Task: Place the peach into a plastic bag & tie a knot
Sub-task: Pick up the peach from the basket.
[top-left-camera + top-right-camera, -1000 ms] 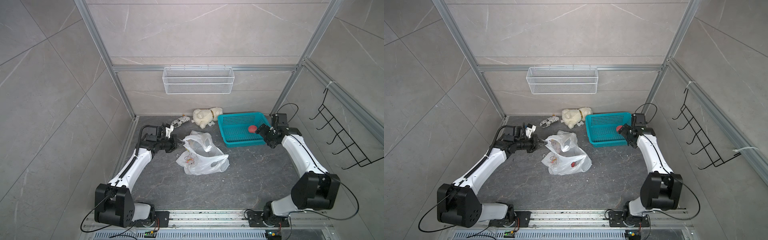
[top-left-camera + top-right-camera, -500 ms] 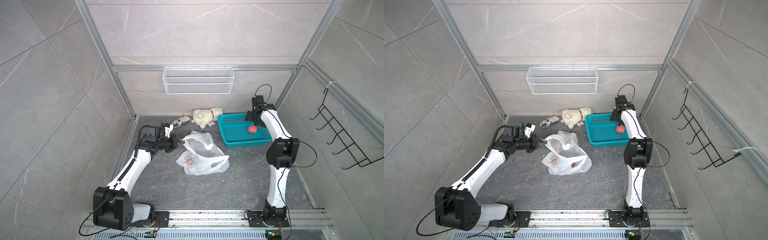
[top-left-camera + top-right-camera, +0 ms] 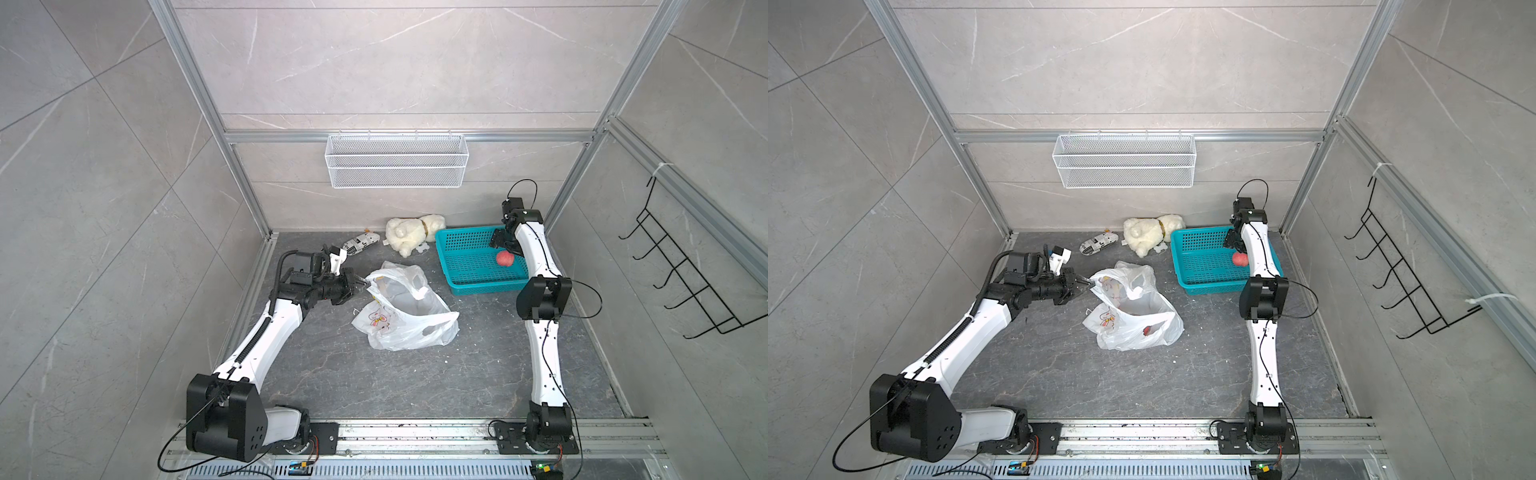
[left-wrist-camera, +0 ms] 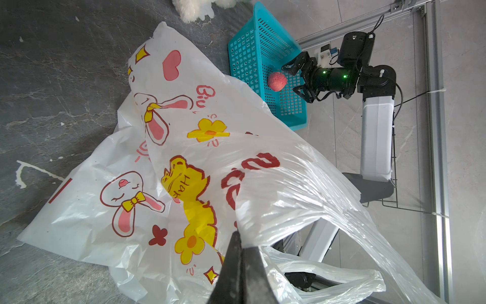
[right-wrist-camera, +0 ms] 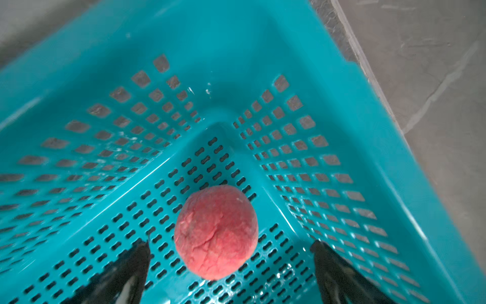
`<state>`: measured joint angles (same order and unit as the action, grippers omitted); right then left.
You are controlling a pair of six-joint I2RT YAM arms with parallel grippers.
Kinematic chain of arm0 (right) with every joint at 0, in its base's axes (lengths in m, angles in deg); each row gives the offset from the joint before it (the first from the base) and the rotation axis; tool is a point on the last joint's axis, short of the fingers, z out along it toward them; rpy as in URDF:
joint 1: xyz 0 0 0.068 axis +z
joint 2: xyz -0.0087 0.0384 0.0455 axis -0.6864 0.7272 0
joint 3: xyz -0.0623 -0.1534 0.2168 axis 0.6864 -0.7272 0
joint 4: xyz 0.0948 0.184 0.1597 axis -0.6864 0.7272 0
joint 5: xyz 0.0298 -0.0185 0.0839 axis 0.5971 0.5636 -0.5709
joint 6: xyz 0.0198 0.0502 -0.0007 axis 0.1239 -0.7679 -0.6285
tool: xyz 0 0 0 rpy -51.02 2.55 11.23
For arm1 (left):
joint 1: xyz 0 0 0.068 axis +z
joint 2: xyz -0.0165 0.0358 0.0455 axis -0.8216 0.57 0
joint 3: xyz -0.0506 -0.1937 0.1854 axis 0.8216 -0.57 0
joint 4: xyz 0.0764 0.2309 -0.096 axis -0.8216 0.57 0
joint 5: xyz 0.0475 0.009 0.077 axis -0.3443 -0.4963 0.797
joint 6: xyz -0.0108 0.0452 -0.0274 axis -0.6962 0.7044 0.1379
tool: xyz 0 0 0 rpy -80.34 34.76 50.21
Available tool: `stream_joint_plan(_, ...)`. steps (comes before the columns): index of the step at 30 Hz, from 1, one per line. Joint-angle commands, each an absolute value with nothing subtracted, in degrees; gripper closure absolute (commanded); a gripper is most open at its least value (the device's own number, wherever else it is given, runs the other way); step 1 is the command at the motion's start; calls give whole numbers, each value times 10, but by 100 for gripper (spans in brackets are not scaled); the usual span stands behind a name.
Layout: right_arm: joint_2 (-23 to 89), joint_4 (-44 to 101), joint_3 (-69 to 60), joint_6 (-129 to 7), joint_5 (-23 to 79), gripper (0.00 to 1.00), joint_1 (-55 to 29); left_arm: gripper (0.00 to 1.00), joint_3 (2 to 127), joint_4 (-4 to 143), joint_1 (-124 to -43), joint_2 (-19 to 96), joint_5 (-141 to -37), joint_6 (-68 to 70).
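The peach (image 3: pixel 504 258) (image 3: pixel 1240 259) (image 4: pixel 277 81) (image 5: pixel 215 231), pinkish red and round, lies on the floor of the teal basket (image 3: pixel 478 289) (image 5: pixel 79 65) near a corner. My right gripper (image 3: pixel 505 248) (image 4: pixel 289 79) (image 5: pixel 230 246) is open just over it, one finger on each side, not touching. The plastic bag (image 3: pixel 405 316) (image 3: pixel 1133 316) (image 4: pixel 184 158), translucent white with rabbits and yellow flowers, lies crumpled mid-floor with its mouth gaping. My left gripper (image 3: pixel 360 282) (image 4: pixel 240 237) is shut on the bag's rim, lifting it. No knot is in view; a handle loop (image 3: pixel 432 328) lies loose.
A cream plush toy (image 3: pixel 409 235) and a black-and-white packet (image 3: pixel 361 243) lie by the back wall. A white wire shelf (image 3: pixel 397 166) hangs above them. The basket sits against the right frame post. A black hook rack (image 3: pixel 685 286) is on the right wall.
The right arm came down and across into the basket, over the peach, and its jaws spread wider around it. The left gripper kept its hold on the bag.
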<state>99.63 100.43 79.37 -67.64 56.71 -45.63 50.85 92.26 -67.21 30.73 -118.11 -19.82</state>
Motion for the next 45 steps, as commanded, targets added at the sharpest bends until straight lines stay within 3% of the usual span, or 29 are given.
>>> stream_joint_plan(1, 1015, 1028, 816, -671, 561, 2, -454, 100, 507, 906, -674, 298, -1202, -205)
stream_joint_plan(18, 1014, 975, 768, -674, 494, 23, -462, 100, 508, 907, -674, 313, -1208, -204)
stream_joint_plan(29, 993, 952, 721, -675, 472, 23, -462, 100, 508, 905, -674, 311, -1210, -204)
stream_joint_plan(35, 990, 948, 718, -675, 462, 35, -464, 100, 508, 904, -675, 308, -1211, -204)
stream_joint_plan(40, 954, 932, 690, -675, 457, 43, -461, 100, 508, 904, -675, 308, -1211, -205)
stream_joint_plan(45, 892, 916, 642, -672, 459, 45, -454, 100, 508, 905, -674, 304, -1211, -204)
